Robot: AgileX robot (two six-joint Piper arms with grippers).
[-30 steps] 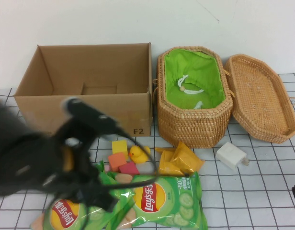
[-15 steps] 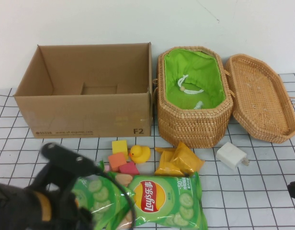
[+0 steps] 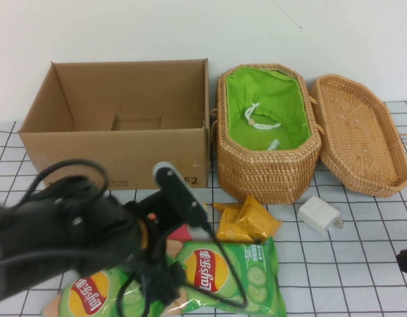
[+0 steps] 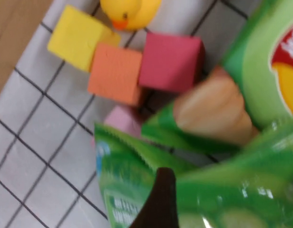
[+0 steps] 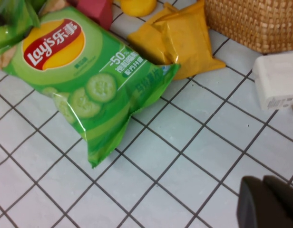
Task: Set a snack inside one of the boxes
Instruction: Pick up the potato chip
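Three cameras: one raised overview, two close wrist views

The high view looks down across the table (image 3: 362,264) toward the far wall; both wrist cameras face down, sharing the near-centre chip bag (image 3: 230,277) (image 5: 84,76) (image 4: 275,71).

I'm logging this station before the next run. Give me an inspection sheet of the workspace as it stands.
Surface: white gridded table.
Job's things: two Lay's cucumber chip bags; yellow snack packets; empty cardboard box; wicker basket, lid off beside it.
Clutter: foam blocks, rubber duck, white charger.
Grippers: left gripper over the left chip bag, state unclear; right gripper shut, parked at the table's right edge.
Cables: black loops on the left arm.
Surroundings: plain white wall.
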